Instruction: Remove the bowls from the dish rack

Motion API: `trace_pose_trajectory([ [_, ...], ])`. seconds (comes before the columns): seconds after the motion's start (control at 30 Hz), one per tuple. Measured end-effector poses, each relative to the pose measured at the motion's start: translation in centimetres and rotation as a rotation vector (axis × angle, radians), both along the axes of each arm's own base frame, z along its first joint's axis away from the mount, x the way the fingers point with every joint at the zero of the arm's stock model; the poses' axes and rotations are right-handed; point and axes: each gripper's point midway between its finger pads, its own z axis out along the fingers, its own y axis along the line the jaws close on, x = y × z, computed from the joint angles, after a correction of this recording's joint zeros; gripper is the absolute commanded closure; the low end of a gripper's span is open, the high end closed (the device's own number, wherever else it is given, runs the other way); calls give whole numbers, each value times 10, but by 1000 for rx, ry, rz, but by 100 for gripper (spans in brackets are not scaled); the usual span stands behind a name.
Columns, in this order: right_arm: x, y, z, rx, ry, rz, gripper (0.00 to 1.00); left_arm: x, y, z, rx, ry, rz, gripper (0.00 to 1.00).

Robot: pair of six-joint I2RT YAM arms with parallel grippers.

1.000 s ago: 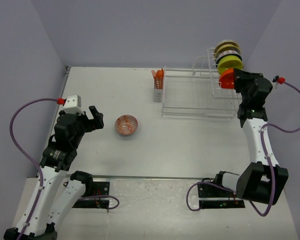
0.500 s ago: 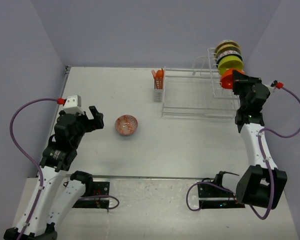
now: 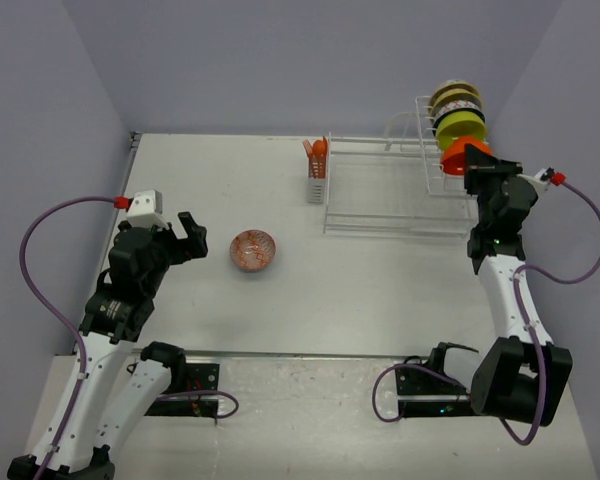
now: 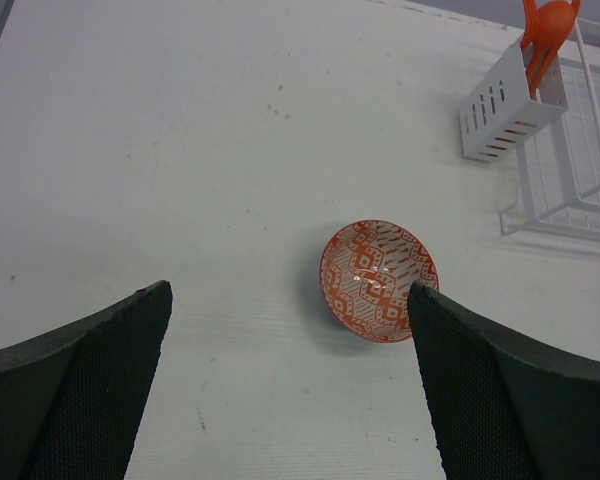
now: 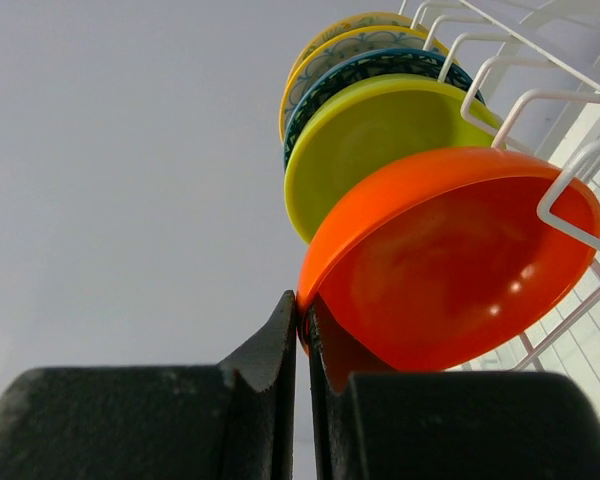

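Top view: rack (image 3: 400, 190) at table's far right corner. Right gripper (image 3: 470, 165) at orange bowl (image 3: 458, 151), front of upright row. Patterned bowl (image 3: 253, 250) on table, left of centre.
Left wrist: left gripper (image 4: 290, 390) spread wide, empty, left of patterned bowl.
Right wrist: jaws clamped on orange bowl's rim; lime bowl (image 5: 380, 130) just behind.
Step judged: extraction. Next move: lift clear of wires.

So the right gripper (image 5: 302, 325) scooted in closer to the dish rack (image 3: 400, 233) and pinched shut on the rim of the orange bowl (image 5: 450, 265), which tipped and shifted a bit in its slot.
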Motion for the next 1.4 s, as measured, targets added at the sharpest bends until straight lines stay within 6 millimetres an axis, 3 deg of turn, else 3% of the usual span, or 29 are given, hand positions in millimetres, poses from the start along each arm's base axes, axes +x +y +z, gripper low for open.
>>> trace_pose_trajectory([
  [0.33,-11,1,5,-40,-87,-5,100,-1,0,1,-1,-4,0,0],
  [0.63,-24,4,32,-83,-204,-2,100,-1,0,1,-2,-5,-1,0],
  [1.03,-37,37,60,-197,-333,162,100,-1,0,1,-2,-4,-3,0],
  [1.17,-52,63,68,-318,-366,239,100,-1,0,1,-2,-5,-2,0],
  [1.27,-71,97,76,-429,-407,316,100,-1,1,2,1,-7,6,0],
  [1.4,-103,168,81,-641,-441,478,100,-1,6,7,12,-2,31,0],
])
